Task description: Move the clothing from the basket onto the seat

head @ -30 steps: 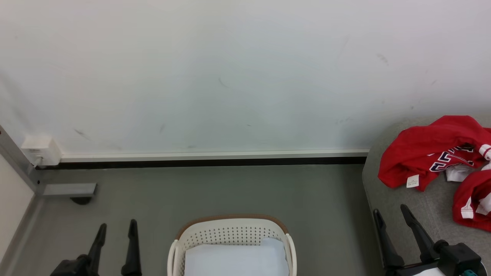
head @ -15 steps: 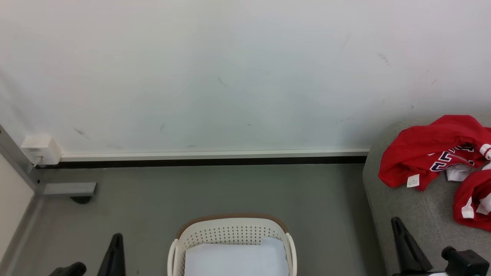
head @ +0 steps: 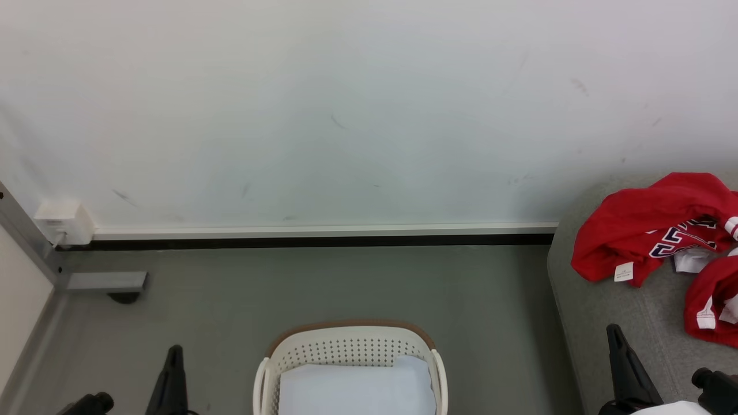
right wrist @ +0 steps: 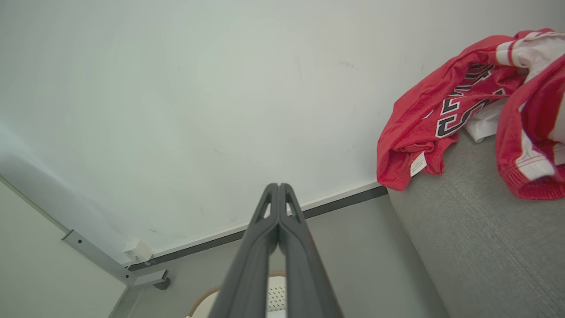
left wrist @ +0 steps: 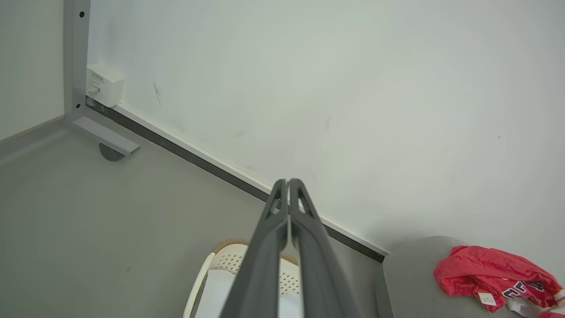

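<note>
Crumpled red clothing (head: pixel 646 230) lies on the rounded, coarse-woven grey seat (head: pixel 622 305). The oval perforated plastic basket (head: pixel 346 346) holds a flat pale pad (head: pixel 354 389). The left pincer (left wrist: pixel 288 182) and right pincer (right wrist: pixel 279 185) are each pressed together, empty.

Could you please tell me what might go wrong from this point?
1. The clothing lies near the rounded edge of the seat, so it might slide to the floor.
2. The shut right pincer hangs close to the seat; a careless swing could snag the clothing.
3. The pad in the basket could be mistaken for a garment.
</note>
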Motion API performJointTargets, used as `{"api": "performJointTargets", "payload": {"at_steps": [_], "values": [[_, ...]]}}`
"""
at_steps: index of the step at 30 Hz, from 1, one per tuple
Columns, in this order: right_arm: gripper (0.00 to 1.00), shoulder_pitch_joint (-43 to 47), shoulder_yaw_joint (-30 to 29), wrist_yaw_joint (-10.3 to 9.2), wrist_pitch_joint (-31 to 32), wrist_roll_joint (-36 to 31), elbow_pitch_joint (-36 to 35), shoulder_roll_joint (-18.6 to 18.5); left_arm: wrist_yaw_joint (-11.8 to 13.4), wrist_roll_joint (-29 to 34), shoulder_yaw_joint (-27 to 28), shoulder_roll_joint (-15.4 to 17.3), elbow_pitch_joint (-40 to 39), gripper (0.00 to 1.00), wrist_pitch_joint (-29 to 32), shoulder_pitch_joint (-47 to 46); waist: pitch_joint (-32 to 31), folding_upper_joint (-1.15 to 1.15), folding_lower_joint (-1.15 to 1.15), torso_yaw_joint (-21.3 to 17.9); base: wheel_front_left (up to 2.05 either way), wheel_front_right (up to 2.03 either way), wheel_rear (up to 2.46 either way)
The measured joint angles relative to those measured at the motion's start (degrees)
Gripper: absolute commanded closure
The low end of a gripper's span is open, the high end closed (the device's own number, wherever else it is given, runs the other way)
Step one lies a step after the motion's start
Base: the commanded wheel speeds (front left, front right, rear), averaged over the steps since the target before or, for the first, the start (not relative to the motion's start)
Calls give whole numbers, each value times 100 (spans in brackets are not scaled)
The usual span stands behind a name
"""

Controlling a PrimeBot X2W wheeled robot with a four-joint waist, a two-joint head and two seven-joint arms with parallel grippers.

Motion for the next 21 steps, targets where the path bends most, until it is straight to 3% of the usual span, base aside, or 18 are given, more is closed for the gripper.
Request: {"api": "performJointTargets", "payload": {"at_steps": [21], "values": [[100,-80,-343,0,432,1522,-23,87,-70,-1731,15,3,-21,100,442,-157,33,0,0,43,0,0,0]]}}
